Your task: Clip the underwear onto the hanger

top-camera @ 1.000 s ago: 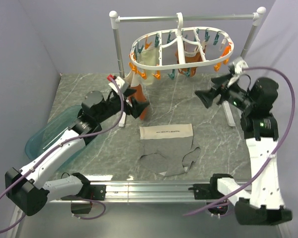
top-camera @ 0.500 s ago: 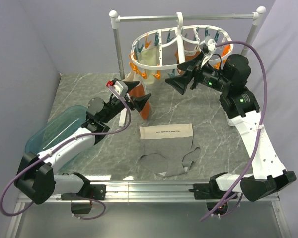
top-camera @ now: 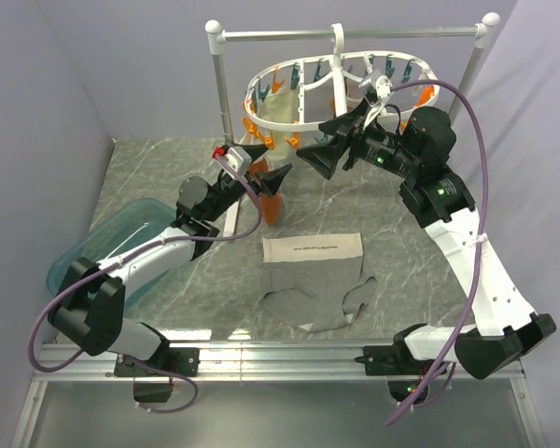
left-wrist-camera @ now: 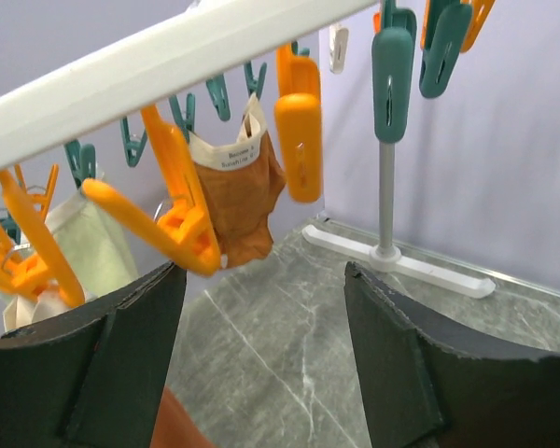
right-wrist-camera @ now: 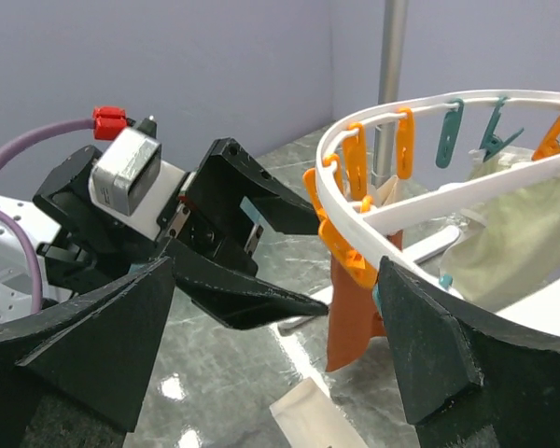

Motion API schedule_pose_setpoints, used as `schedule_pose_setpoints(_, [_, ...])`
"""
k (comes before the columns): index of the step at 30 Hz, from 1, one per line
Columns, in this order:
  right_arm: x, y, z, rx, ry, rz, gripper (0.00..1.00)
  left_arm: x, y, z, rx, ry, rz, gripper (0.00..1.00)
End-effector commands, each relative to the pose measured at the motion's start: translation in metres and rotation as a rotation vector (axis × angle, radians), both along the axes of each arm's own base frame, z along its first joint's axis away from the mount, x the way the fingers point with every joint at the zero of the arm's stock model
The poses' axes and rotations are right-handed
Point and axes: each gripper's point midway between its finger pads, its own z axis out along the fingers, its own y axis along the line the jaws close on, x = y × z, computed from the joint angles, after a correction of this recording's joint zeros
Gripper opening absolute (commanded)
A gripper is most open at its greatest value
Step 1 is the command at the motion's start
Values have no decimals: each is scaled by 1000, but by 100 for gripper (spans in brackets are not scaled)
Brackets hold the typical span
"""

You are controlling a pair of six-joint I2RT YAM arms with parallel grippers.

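Marble table (top-camera: 149, 168), toward near edge: underwear (top-camera: 317, 275) flat, unheld. Left pincer (left-wrist-camera: 261, 271) parted, right pincer (right-wrist-camera: 275, 266) wide, both empty, close together by hanger (left-wrist-camera: 168, 61) at far edge. Risk: bumping each other, snagging pegs (left-wrist-camera: 299, 131), swinging hanger.

Bright even light, soft shadows, glare on table (right-wrist-camera: 173, 387), mostly sharp

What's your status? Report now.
Left pincer, right pincer open, empty, up by hanger. Underwear flat on table, unclipped. Rust-orange garment hangs beside left pincer.
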Motion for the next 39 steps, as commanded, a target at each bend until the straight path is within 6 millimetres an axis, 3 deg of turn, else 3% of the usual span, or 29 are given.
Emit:
schedule_pose_setpoints(1, [-10, -5, 11, 31, -46, -17, 96, -5, 2, 48, -77, -132, 3, 73])
schedule_pose_setpoints(6, [-9, -13, 6, 41, -26, -72, 96, -6, -1, 50, -83, -132, -11, 66])
schedule_pose_setpoints(9, [-14, -22, 10, 41, -47, -105, 96, -9, 0, 44, -95, -43, -7, 70])
schedule_pose_setpoints(10, [-19, -25, 15, 43, -62, -112, 95, -12, -5, 23, -72, 38, -20, 70])
schedule_pose_setpoints(15, [-19, -48, 19, 40, -59, -179, 92, -57, -15, -12, 1, 61, -87, 70])
schedule_pose_setpoints(18, [-14, -65, 21, 54, -23, -206, 89, -79, -26, -4, -3, 24, -128, 71])
schedule_pose_setpoints(20, [-5, -79, 20, 58, 7, -226, 87, -88, -38, 13, -24, -26, -152, 71])
schedule_pose_setpoints(21, [-3, -83, 18, 65, 34, -230, 85, -84, -45, 12, -26, -25, -141, 70])
schedule_pose_setpoints(23, [4, -92, 16, 67, 60, -243, 83, -82, -56, 35, -52, -78, -126, 70])
schedule_pose_setpoints(24, [5, -93, 15, 66, 62, -242, 81, -73, -65, 30, -53, -65, -115, 70])
schedule_pose_setpoints(25, [6, -95, 13, 64, 68, -244, 81, -66, -65, 47, -92, -72, -85, 70])
schedule_pose_setpoints(30, [0, -98, 10, 52, 61, -243, 77, -37, -78, 52, -143, -76, -19, 66])
schedule_pose_setpoints(39, [-12, -93, 12, 67, 48, -202, 66, -20, -90, 61, -183, -104, 9, 62])
